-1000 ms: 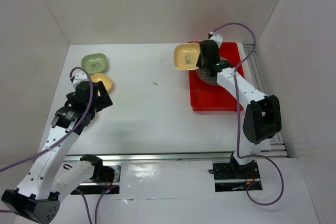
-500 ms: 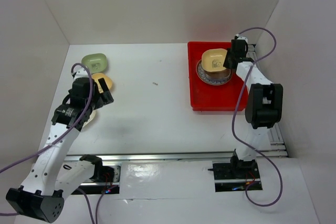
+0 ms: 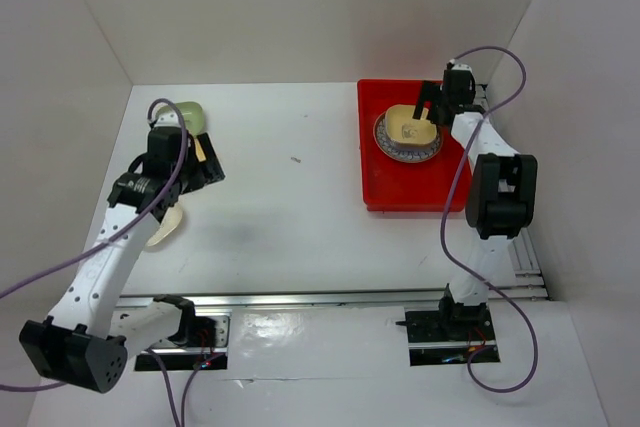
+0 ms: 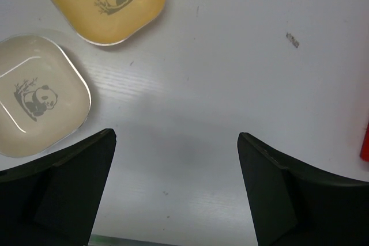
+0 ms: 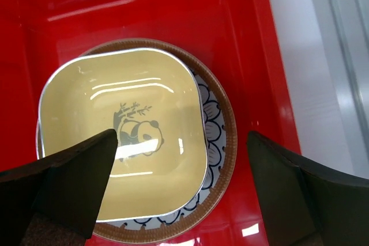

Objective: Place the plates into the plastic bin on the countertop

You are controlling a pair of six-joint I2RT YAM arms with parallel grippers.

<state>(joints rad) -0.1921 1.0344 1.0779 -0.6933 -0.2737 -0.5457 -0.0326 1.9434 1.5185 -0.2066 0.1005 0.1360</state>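
Observation:
The red plastic bin [image 3: 412,190] lies at the right of the white countertop [image 3: 300,207]. In it a round brown-rimmed plate [image 5: 221,142] carries a yellow panda dish [image 5: 86,113]. My right gripper [image 5: 181,182] hovers open just above that dish [image 3: 408,127], holding nothing. At the left, my left gripper [image 4: 176,188] stands open over bare countertop. An amber dish [image 4: 106,1] and a cream dish [image 4: 37,96] lie ahead of it to the left. A green dish [image 3: 192,113] shows partly behind the left arm.
White walls close in the countertop on three sides. A metal rail [image 3: 500,147] runs along the right edge beside the bin [image 5: 271,84]. A small dark speck [image 3: 296,158] lies mid-table. The bin's edge [image 4: 365,142] shows at the far right of the left wrist view.
My right gripper carried the yellow dish over the bin, set it on the round plate and opened. My left arm swung farther back toward the dishes at the left.

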